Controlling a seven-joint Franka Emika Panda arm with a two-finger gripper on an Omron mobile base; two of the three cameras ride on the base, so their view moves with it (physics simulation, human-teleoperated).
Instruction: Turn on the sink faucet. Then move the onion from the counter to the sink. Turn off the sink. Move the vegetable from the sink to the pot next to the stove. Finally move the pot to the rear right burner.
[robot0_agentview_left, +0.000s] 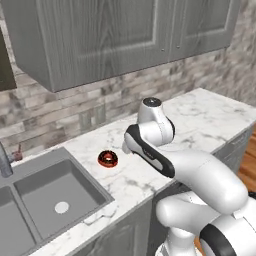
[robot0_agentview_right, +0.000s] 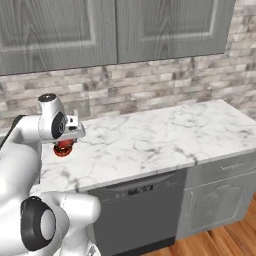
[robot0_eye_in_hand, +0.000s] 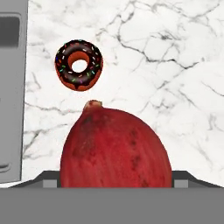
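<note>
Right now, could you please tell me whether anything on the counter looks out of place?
A chocolate-iced donut with sprinkles lies bare on the marble counter, near the sink and close to the onion. It has no plate under it, which looks odd. Nothing appears spilled or damaged.

Doughnut (robot0_agentview_left: 107, 159) lies on counter (robot0_agentview_left: 200, 120) beside sink (robot0_agentview_left: 50, 192).
</note>
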